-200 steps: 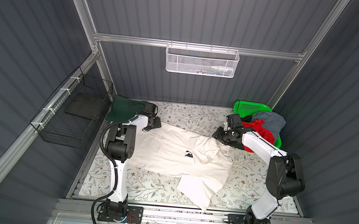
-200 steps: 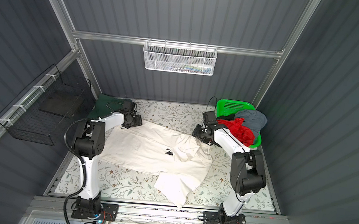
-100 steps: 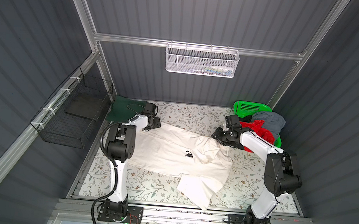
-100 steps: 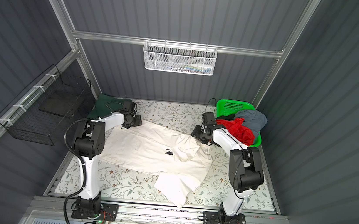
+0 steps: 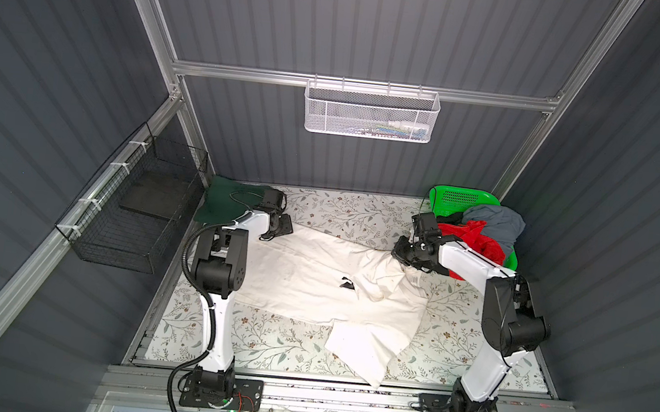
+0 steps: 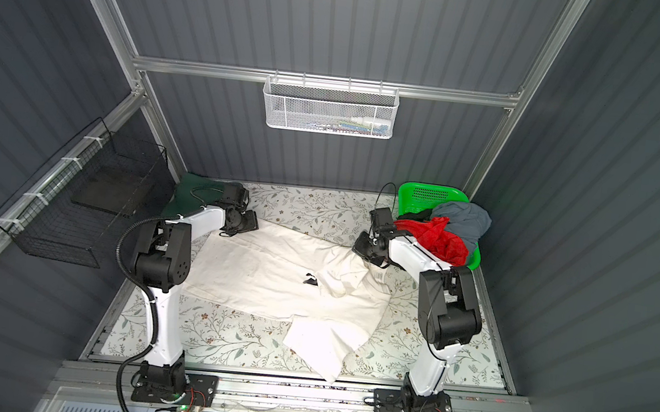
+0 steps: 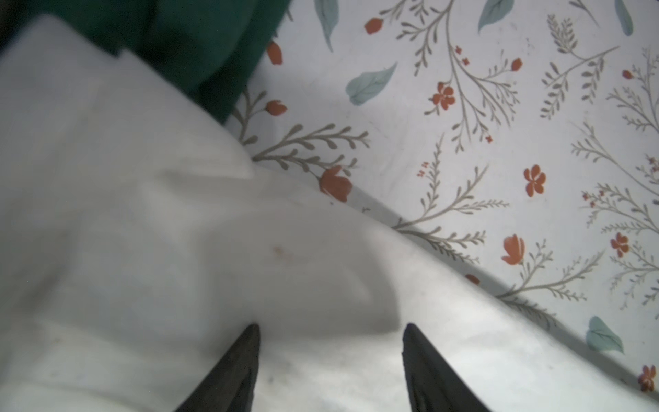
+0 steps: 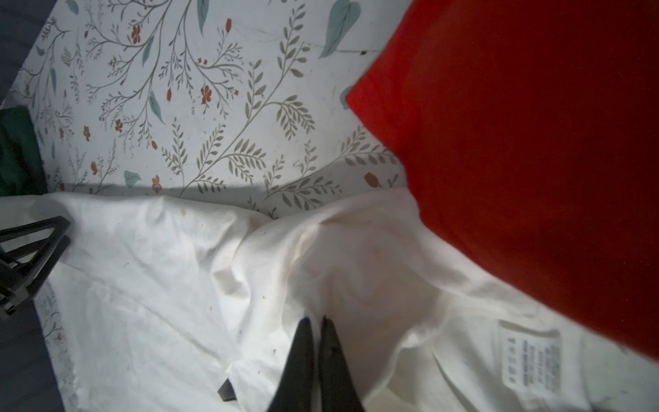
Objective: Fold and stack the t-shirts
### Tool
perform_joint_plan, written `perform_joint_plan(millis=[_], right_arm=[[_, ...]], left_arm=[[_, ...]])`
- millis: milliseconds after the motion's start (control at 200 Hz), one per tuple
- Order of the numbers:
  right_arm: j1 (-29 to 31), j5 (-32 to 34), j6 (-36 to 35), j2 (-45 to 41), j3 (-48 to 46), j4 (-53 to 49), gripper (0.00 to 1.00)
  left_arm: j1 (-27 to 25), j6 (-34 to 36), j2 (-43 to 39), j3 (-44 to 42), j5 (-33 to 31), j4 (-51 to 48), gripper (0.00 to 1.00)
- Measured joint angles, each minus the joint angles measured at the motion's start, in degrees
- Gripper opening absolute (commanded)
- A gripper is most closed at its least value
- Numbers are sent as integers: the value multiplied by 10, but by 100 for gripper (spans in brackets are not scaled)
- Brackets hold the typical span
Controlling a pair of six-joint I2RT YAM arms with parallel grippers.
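Observation:
A large off-white t-shirt (image 5: 304,279) (image 6: 267,271) lies spread and rumpled across the table in both top views. My left gripper (image 5: 278,226) (image 7: 331,326) stands open at the shirt's far left corner, with white cloth lying between its fingertips. My right gripper (image 5: 402,253) (image 8: 315,319) is shut on a gathered fold of the same shirt at its far right edge, near the care label (image 8: 527,360). A dark green t-shirt (image 5: 220,204) lies in the far left corner. Red (image 5: 473,241) (image 8: 535,142) and grey-blue (image 5: 500,223) t-shirts are heaped in the basket.
The bright green plastic basket (image 5: 463,198) stands at the far right corner, right behind my right arm. A white mesh basket (image 5: 371,113) hangs on the back wall and a black wire basket (image 5: 131,211) on the left wall. A small dark patch (image 5: 347,285) shows mid-shirt.
My right gripper has closed on the white cloth at the shirt's far right edge, and its elbow has swung a little. The left gripper has stayed put and open.

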Motion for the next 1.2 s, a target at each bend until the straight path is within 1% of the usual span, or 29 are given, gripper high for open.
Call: perform_joint_plan(millis=[175, 270, 410, 515, 640, 720, 900, 1201], right_arm=[[-3, 54, -32, 2, 36, -36, 0], [-8, 70, -47, 10, 69, -48, 0], [-10, 82, -64, 41, 118, -61, 0], [-10, 82, -77, 63, 145, -73, 0], [-9, 81, -90, 87, 190, -95, 0], [-9, 80, -93, 89, 201, -100, 0], [-9, 80, -93, 84, 182, -99, 0], [-9, 80, -77, 41, 75, -85, 0]], left_arm=[[29, -18, -10, -24, -11, 19, 63], [38, -25, -22, -44, -21, 29, 64], [43, -32, -35, -71, -37, 44, 65], [49, -41, -47, -93, -36, 57, 66], [68, -54, -68, -124, -36, 70, 67], [78, -58, -75, -132, -37, 70, 67], [88, -59, -75, -132, -37, 69, 67], [90, -58, -74, -125, -41, 55, 69]])
